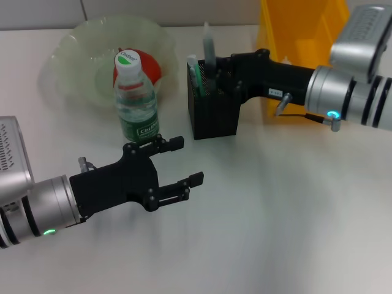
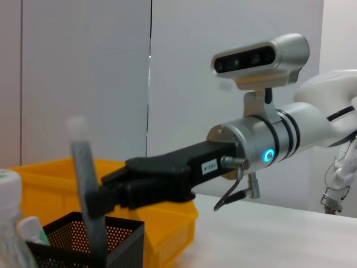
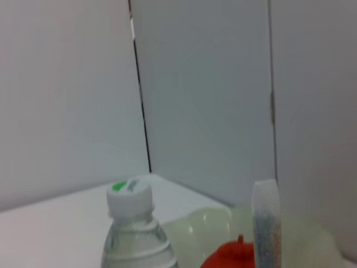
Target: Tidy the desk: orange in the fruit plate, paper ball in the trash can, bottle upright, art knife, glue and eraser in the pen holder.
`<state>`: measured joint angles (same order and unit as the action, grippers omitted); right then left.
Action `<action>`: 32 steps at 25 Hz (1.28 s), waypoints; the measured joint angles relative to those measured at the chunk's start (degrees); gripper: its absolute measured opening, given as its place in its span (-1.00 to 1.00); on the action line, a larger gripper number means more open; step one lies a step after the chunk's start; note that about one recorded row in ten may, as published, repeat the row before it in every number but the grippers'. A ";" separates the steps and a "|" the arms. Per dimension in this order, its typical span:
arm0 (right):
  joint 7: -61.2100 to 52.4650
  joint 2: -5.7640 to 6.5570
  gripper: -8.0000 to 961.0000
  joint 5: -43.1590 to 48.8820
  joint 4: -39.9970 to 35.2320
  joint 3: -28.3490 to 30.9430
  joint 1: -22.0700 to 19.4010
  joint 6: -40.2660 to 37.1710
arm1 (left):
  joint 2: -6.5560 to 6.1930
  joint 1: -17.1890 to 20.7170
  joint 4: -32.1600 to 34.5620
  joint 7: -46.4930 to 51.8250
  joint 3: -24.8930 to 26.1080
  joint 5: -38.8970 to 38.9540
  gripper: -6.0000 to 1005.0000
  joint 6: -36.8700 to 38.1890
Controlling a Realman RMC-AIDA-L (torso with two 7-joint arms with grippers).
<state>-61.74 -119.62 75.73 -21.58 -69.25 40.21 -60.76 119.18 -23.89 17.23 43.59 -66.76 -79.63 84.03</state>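
The right gripper [image 1: 215,68] reached level across the pen holder [image 1: 213,110], pinching one upright glue [image 1: 209,49] stick over it. The left gripper [image 1: 184,160] hovered low, fingers spread, beside one upright bottle [image 1: 136,98]. One orange [image 1: 150,68] sat in the fruit plate [image 1: 79,49].

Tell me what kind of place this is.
Most likely an office-style desk set up for a robot tidying trial: a plain white desk against bare grey wall panels, a black mesh pen holder with stationery in it, and a yellow trash can beside it.
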 joint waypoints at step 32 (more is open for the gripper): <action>-10.23 -0.04 0.26 5.59 -29.05 6.21 -29.95 -27.43 | -0.08 1.13 0.00 0.00 -0.12 0.00 0.51 2.47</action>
<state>-71.98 -119.66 81.32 -50.63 -63.04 10.26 -88.18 119.10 -22.76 17.22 43.59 -66.88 -79.63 86.50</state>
